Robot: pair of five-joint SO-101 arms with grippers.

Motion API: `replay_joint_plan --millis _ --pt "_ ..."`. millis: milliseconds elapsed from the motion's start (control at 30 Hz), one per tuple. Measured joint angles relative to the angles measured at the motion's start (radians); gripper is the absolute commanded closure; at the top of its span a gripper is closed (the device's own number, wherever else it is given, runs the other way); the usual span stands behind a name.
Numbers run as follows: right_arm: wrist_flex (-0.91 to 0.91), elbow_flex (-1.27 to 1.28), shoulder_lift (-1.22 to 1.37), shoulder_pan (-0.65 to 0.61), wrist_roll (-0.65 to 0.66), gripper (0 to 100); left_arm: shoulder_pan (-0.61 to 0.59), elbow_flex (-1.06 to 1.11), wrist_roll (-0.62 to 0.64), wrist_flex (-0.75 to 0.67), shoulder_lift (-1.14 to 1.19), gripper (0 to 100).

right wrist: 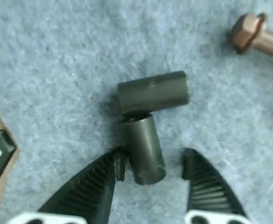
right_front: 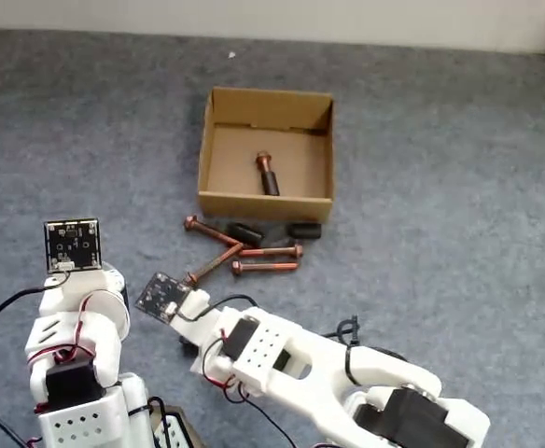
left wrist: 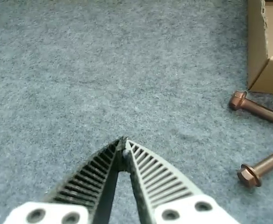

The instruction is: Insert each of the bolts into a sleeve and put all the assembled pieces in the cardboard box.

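Observation:
My right gripper [right wrist: 154, 164] is open low over the carpet, with a black sleeve [right wrist: 143, 149] lying between its fingers. One finger [right wrist: 113, 170] touches that sleeve and the other stands apart. A second black sleeve [right wrist: 153, 92] lies crosswise against its far end. My left gripper [left wrist: 123, 143] is shut and holds nothing, over bare carpet left of the bolts. Several copper bolts [right_front: 265, 267] and two more sleeves [right_front: 245, 231] [right_front: 303, 231] lie in front of the cardboard box [right_front: 218, 201]. Inside the box lies one bolt in a sleeve [right_front: 268, 174].
The right arm [right_front: 282, 359] stretches from the lower right across the front of the carpet, and the left arm [right_front: 72, 327] stands at the lower left. Two bolts [left wrist: 258, 109] [left wrist: 260, 169] and the box corner [left wrist: 267, 46] lie beside my left gripper. Grey carpet extends on both sides.

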Motion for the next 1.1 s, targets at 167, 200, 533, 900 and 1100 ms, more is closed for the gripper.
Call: replay_joint_plan --millis 167,200,533,900,1100 --pt "-0.054 0.002 0.003 0.0 0.048 99.2 0.0 0.0 0.0 0.0 0.0 99" --pt "-0.057 0.002 0.003 0.0 0.084 99.2 0.0 0.0 0.0 0.0 0.0 99" --pt "0.181 0.006 -0.229 0.195 0.173 99.2 0.002 0.0 0.0 0.0 0.0 99" --pt "0.407 0.017 -0.545 0.603 -0.005 99.2 0.075 -0.04 -0.003 0.003 0.002 99" --pt "0.414 0.021 -0.557 0.822 -0.072 99.2 0.272 -0.114 -0.074 0.089 0.002 99"
